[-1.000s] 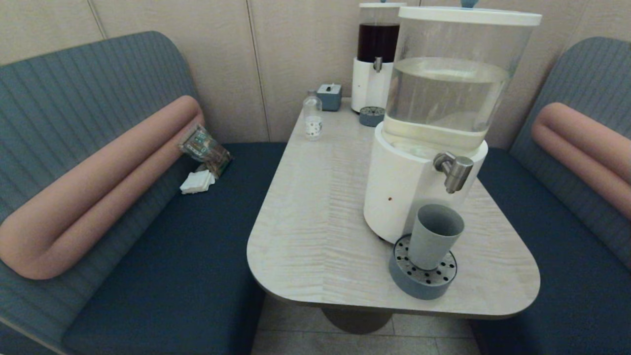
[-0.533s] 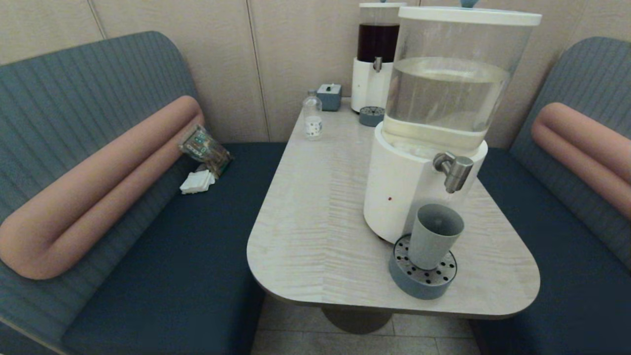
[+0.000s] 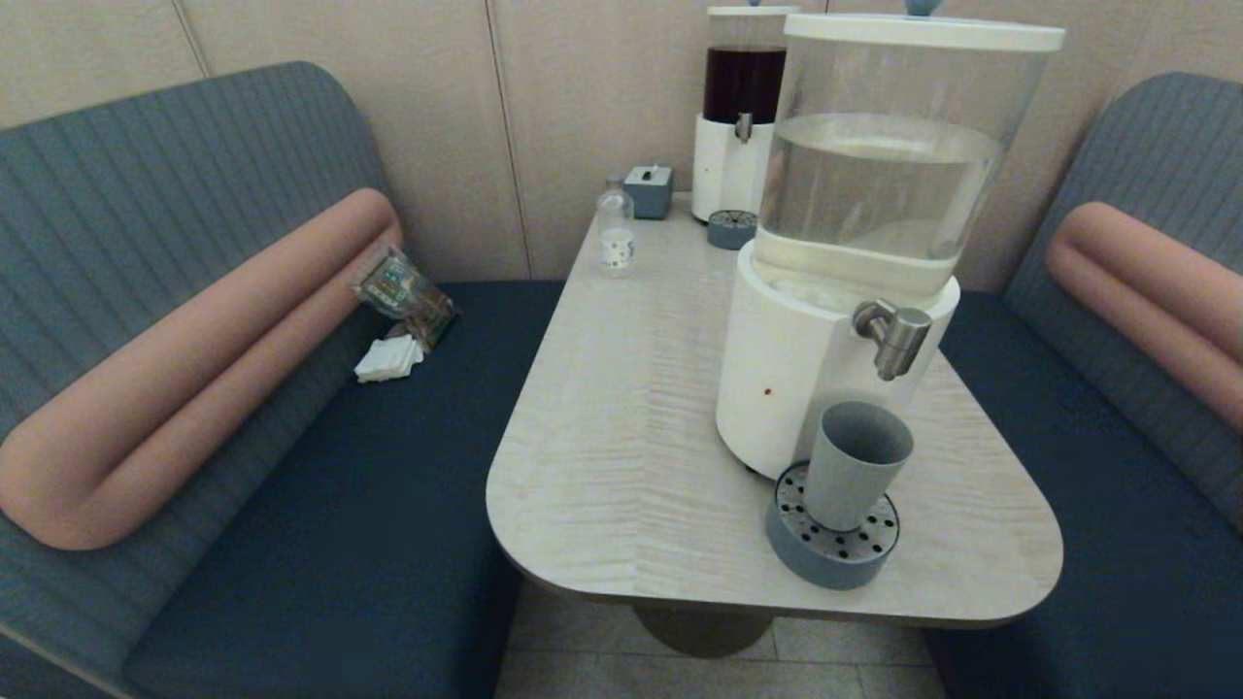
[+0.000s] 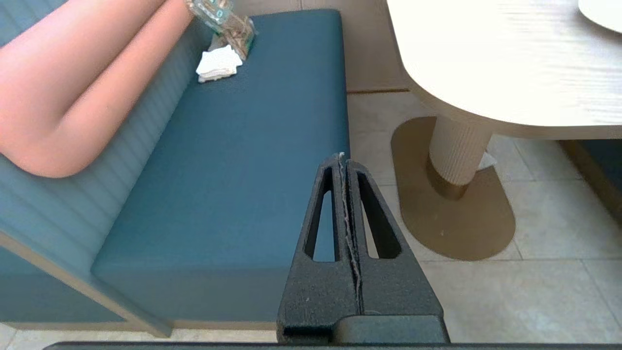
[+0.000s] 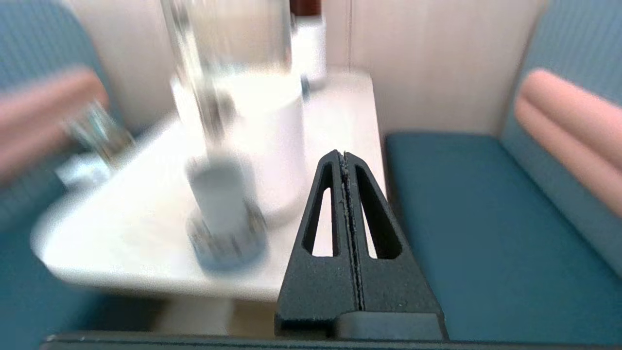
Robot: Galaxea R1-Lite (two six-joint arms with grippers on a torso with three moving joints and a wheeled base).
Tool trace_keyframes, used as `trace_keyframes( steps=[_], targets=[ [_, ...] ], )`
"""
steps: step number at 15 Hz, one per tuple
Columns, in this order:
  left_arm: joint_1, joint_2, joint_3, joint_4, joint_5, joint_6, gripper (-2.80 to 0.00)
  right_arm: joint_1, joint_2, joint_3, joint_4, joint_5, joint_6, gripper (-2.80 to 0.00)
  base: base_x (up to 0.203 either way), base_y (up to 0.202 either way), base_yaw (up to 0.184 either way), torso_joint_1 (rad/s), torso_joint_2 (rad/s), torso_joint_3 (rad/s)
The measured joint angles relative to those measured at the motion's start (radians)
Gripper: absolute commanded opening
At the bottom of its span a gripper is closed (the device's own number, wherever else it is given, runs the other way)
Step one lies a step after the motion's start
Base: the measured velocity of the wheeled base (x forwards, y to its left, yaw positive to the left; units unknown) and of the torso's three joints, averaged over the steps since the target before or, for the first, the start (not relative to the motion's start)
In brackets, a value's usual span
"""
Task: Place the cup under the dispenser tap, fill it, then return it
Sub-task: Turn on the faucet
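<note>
The grey-blue cup (image 3: pixel 856 465) stands upright on a round perforated drip tray (image 3: pixel 832 539), directly below the brushed-metal dispenser tap (image 3: pixel 893 336) of the big clear-tank, white-base dispenser (image 3: pixel 821 320). In the right wrist view the cup (image 5: pixel 218 194) appears blurred. My right gripper (image 5: pixel 344 154) is shut and empty, raised off the table's near right edge, by the right bench. The left gripper (image 4: pixel 341 156) is shut and empty, hanging low over the floor beside the left bench. Neither arm shows in the head view.
A dark-liquid dispenser (image 3: pixel 743 116) with its own small drip tray (image 3: pixel 731 229), a small clear bottle (image 3: pixel 616 233) and a grey-blue box (image 3: pixel 649 190) stand at the table's (image 3: pixel 621 437) far end. A packet and napkins (image 3: pixel 403 311) lie on the left bench.
The head view shows nothing moved: cup, tray and dispenser stand as before.
</note>
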Motion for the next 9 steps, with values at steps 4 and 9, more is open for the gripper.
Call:
trace_keyframes(
  steps=[4, 9],
  targets=[
    [0.0, 0.0, 0.002, 0.0, 0.0, -0.001, -2.8, 0.005, 0.421, -0.514, 0.102, 0.008, 0.046, -2.8, 0.0, 0.0, 0.0, 0.0, 0.0, 0.0],
    [0.0, 0.0, 0.002, 0.0, 0.0, -0.001, -2.8, 0.075, 0.958, -1.052, 0.492, 0.013, 0.045, -2.8, 0.0, 0.0, 0.0, 0.0, 0.0, 0.0]
  ],
)
